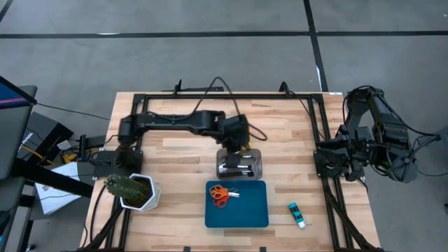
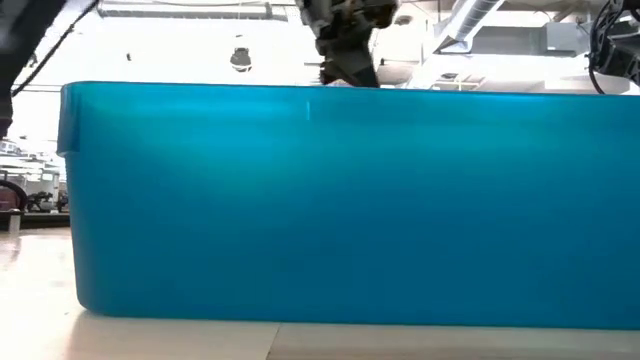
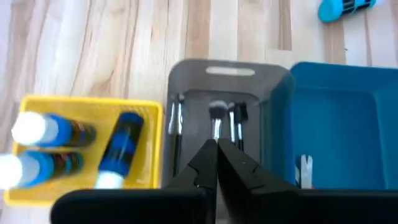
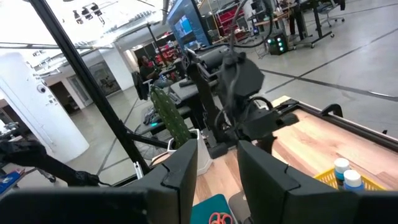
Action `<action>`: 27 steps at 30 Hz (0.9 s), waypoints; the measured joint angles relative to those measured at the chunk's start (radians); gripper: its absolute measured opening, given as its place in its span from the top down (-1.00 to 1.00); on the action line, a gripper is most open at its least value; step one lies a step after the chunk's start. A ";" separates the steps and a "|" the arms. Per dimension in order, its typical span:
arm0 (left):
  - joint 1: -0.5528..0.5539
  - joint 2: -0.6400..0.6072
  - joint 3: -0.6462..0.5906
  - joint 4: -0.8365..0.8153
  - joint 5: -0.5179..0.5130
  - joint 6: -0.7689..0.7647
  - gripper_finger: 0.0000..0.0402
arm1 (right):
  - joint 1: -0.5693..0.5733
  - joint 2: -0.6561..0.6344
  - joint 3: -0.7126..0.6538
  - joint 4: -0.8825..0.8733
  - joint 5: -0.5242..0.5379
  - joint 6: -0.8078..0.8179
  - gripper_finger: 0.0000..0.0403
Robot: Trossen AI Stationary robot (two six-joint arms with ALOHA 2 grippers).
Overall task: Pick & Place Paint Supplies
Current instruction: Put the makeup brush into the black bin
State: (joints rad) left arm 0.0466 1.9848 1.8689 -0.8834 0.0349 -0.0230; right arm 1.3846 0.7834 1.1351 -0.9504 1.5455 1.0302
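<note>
Blue tray [image 2: 340, 200] — wooden table [image 2: 40, 290]

The left gripper [image 3: 217, 149] hangs with fingers pressed together over a clear tray [image 3: 229, 99] holding brushes [image 3: 217, 118]. At nine o'clock from it a yellow tray [image 3: 87, 107] holds two blue bottles [image 3: 119, 146] standing upright and one lying down. At three o'clock sits a blue tray [image 3: 342, 124]. Another bottle [image 3: 344, 7] lies on the table [image 3: 93, 50] near one o'clock.
</note>
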 joint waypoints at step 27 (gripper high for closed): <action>-0.014 0.271 0.223 -0.071 0.014 0.258 1.00 | 0.000 -0.074 0.001 -0.058 -0.003 0.000 0.45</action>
State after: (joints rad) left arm 0.0321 2.2559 2.0918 -0.9548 0.0488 0.2352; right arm 1.3846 0.7098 1.1358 -1.0087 1.5421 1.0301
